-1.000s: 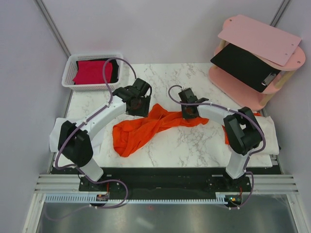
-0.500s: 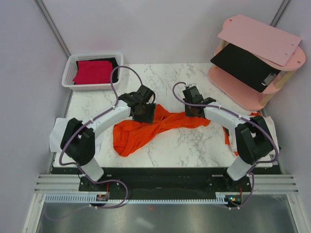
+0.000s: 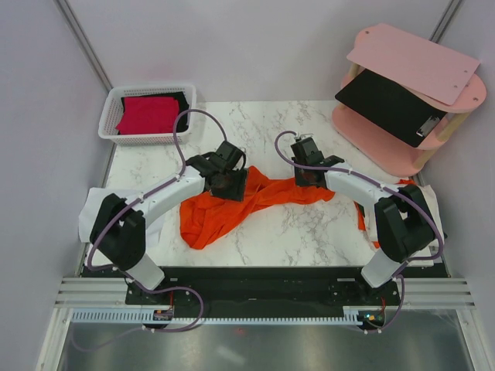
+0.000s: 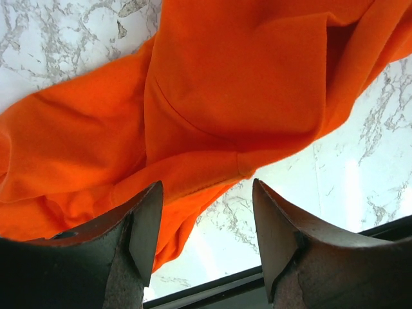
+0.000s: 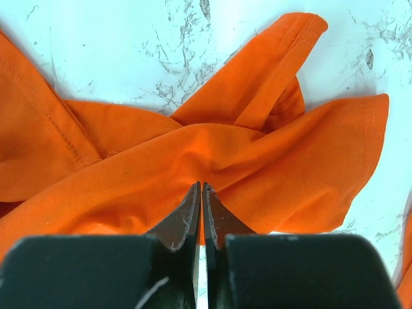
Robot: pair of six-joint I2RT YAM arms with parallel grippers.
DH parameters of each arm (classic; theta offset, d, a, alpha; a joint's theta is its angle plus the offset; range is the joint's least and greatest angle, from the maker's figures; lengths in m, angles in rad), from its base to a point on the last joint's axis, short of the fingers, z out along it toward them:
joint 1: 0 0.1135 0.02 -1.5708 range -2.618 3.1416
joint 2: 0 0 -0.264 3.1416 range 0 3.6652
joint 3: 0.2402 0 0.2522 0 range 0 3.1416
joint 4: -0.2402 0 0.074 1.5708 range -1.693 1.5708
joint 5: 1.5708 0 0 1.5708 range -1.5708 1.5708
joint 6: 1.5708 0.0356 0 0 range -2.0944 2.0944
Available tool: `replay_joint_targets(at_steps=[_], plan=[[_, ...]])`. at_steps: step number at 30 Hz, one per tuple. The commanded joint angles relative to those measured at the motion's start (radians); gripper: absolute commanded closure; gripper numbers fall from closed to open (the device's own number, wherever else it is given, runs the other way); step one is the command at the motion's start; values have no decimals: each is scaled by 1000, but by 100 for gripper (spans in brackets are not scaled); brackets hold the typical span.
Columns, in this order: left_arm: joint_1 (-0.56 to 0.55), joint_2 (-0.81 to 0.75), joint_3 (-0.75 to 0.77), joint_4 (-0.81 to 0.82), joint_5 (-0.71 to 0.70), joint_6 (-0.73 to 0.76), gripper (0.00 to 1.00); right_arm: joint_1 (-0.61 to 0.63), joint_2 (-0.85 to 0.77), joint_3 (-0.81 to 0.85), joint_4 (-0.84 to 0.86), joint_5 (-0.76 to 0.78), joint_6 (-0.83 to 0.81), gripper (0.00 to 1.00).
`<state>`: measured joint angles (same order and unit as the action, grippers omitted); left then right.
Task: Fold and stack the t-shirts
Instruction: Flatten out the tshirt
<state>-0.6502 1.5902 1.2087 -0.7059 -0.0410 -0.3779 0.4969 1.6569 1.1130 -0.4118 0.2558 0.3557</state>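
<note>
A bright orange t-shirt (image 3: 220,212) lies crumpled and stretched across the marble table (image 3: 309,232). My right gripper (image 3: 310,176) is shut on a fold at its right end; in the right wrist view the fingertips (image 5: 201,187) pinch the orange cloth (image 5: 129,167) with a thin strip between them. My left gripper (image 3: 230,183) stands open just over the shirt's upper left part. The left wrist view shows its fingers (image 4: 206,184) wide apart above orange cloth (image 4: 225,84) and bare marble. A crimson-red t-shirt (image 3: 147,114) lies folded on a black one (image 3: 180,100) in the basket.
The white basket (image 3: 109,117) sits at the table's back left corner. A pink two-tier shelf (image 3: 387,143) with a black clipboard (image 3: 387,104) stands at the back right. More orange cloth (image 3: 360,219) shows behind the right arm, on a white pad (image 3: 430,220).
The left gripper has moved right and nearer, onto the shirt's upper left part. The right gripper rose slightly with the cloth.
</note>
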Motion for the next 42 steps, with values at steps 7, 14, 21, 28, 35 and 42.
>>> replay_joint_targets(at_steps=[7,14,21,28,35,42], plan=[[-9,102,23,78,6,13,42,-4,-54,-12,2,5,14,91],[-9,160,75,68,-63,53,94,-4,-92,-19,2,11,14,90],[1,125,175,7,-198,71,98,-9,-131,-31,2,26,8,90],[23,33,334,-98,-269,120,98,-11,-164,-50,7,30,12,90],[21,-165,324,-205,-212,84,98,-12,-223,-79,7,28,17,90],[6,-485,50,-294,-8,-56,98,-15,-299,-114,-7,39,5,88]])
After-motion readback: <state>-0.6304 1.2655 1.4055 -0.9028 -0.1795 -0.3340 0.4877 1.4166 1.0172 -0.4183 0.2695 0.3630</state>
